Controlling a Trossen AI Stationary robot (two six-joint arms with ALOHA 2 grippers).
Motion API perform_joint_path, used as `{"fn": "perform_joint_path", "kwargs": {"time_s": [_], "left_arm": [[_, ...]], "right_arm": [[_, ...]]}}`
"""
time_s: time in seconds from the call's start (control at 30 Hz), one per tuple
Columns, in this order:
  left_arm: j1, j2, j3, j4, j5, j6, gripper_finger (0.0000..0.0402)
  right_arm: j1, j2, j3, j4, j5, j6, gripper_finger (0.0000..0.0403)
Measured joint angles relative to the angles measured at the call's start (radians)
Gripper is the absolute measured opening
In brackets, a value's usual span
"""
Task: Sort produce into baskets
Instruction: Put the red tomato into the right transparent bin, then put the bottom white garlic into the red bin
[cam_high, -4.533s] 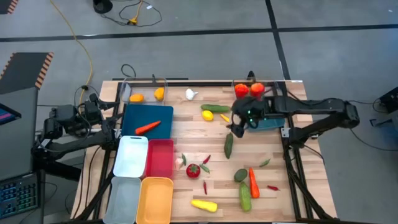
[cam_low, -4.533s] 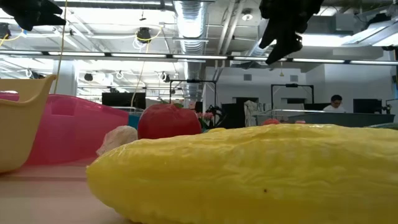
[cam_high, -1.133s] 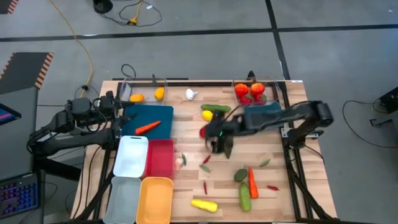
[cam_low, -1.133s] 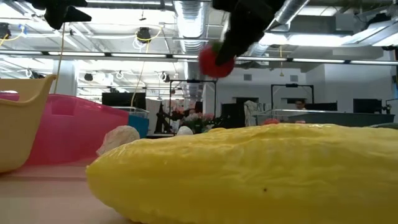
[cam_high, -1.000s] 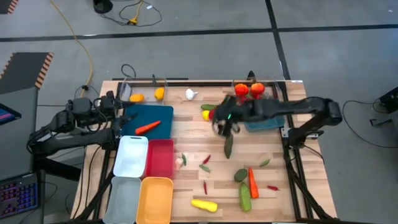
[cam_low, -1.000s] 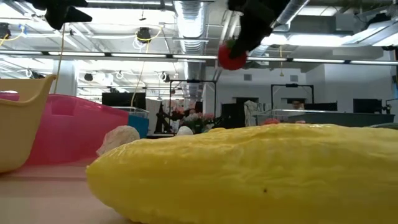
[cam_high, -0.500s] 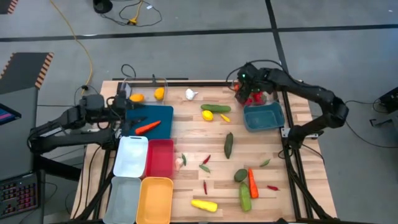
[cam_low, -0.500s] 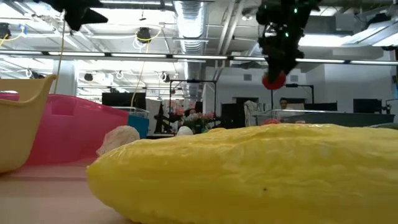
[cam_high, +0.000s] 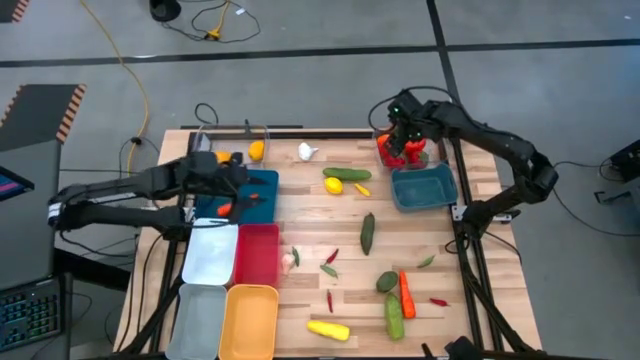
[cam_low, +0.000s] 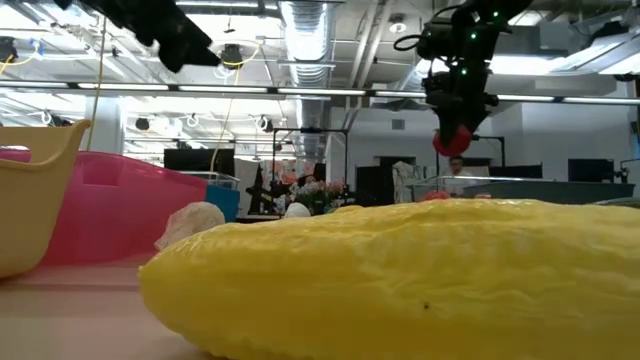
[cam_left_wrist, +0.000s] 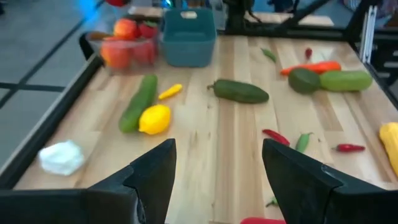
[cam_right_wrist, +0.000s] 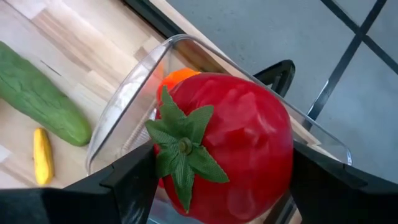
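My right gripper (cam_high: 405, 137) is shut on a red tomato (cam_right_wrist: 230, 143) with a green calyx. It hangs above the clear bin (cam_high: 383, 152) at the table's far right, which holds red and orange produce. In the low view the tomato (cam_low: 452, 140) hangs below the fingers. My left gripper (cam_high: 243, 182) is open and empty above the dark blue bin (cam_high: 262, 195), where an orange carrot (cam_high: 226, 208) lies. Its fingers show apart in the left wrist view (cam_left_wrist: 217, 155). My right gripper pinches the tomato by two opposite sides (cam_right_wrist: 273, 165) between its two fingers. The fingers come from above, pointing down. The tomato is lifted clear above the clear bin's rim (cam_right_wrist: 130, 93).
A teal bin (cam_high: 425, 187) stands near the clear one. White (cam_high: 210, 250), red (cam_high: 258, 255), grey-blue (cam_high: 198, 318) and yellow (cam_high: 250, 318) bins line the left. A garlic (cam_high: 306, 151), cucumbers (cam_high: 347, 174), a lemon (cam_high: 333, 185), chillies and a yellow squash (cam_high: 328, 329) lie on the table.
My right gripper has carried the tomato from the table's middle toward the far right, over the clear bin. My left gripper has reached toward the table's middle, from beside the far left clear bin to above the dark blue bin.
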Motion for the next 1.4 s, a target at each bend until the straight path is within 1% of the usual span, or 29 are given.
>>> {"fn": "perform_joint_path", "kwargs": {"time_s": [0.17,0.37,0.53,0.63,0.87,1.13,1.27,1.4], "left_arm": [[-0.036,0.103,0.0,0.086,0.001,0.006,0.0225],[-0.088,0.196,0.0,0.178,0.001,0.026,0.0225],[-0.145,0.253,0.0,0.212,0.001,0.026,0.0225],[-0.182,0.291,0.03,0.201,0.001,0.025,0.0225],[-0.255,0.421,0.172,0.085,-0.005,0.058,0.0225],[-0.322,0.641,0.362,-0.194,-0.02,0.042,0.0225],[-0.356,0.761,0.463,-0.339,-0.06,0.001,0.0225],[-0.378,0.877,0.568,-0.454,-0.064,-0.035,0.0225]], "right_arm": [[-0.001,0.0,0.0,0.0,0.0,-0.023,0.034],[-0.006,0.0,0.0,0.0,0.001,-0.025,0.0372],[-0.006,0.0,0.0,0.0,0.003,-0.025,0.0396],[-0.005,0.0,0.0,0.0,0.003,-0.025,0.0398],[-0.005,0.0,0.0,0.0,0.003,-0.025,0.0394],[-0.004,0.0,0.0,0.0,0.003,-0.025,0.0394],[-0.001,0.0,0.0,0.0,0.002,-0.025,0.0394],[0.005,0.0,0.0,0.0,-0.001,0.003,0.0394]]}}
